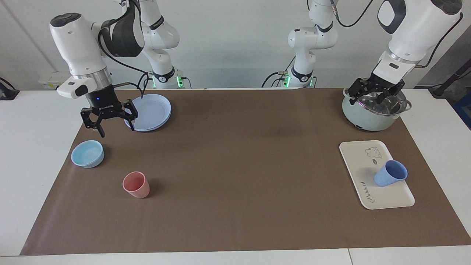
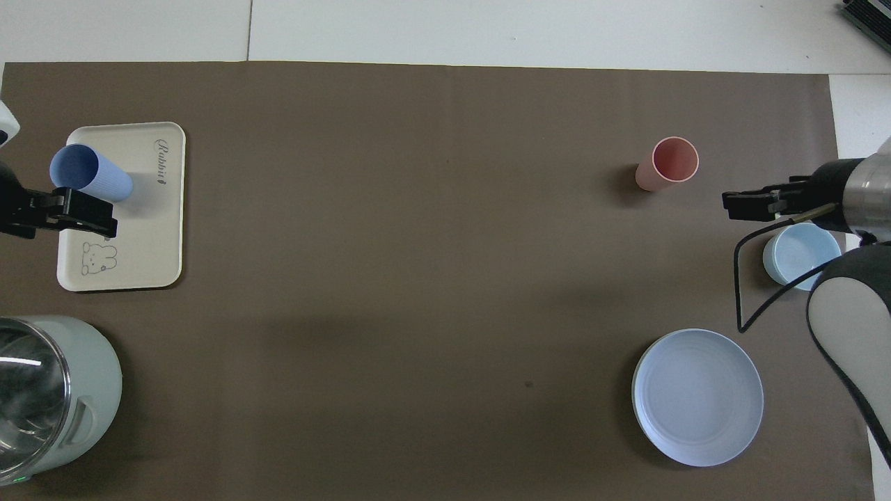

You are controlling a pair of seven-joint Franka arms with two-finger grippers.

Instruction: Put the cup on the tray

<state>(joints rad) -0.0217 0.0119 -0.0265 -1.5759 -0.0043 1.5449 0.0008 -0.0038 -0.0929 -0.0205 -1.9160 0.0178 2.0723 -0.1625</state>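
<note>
cup (image 1: 390,173): periwinkle tumbler, upright on tray (image 1: 358,158) – at the edge toward the left arm's end
left gripper (image 1: 375,95): jaws spread, empty, raised near tray
right gripper (image 1: 108,119): jaws spread, empty – raised near light-blue bowl (image 1: 87,154)
pink cup (image 1: 136,184): upright on mat

pot (image 2: 49,396) cropped, bowl (image 2: 793,254) partly hidden

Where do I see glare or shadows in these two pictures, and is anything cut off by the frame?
Facing view: the pot shows bright reflections on its metal inside; the pink cup throws a soft shadow on the mat, toward the left arm's end. Overhead view: the pot has a white glare streak and is cut by the frame edge; the blue cup shades the tray.
</note>
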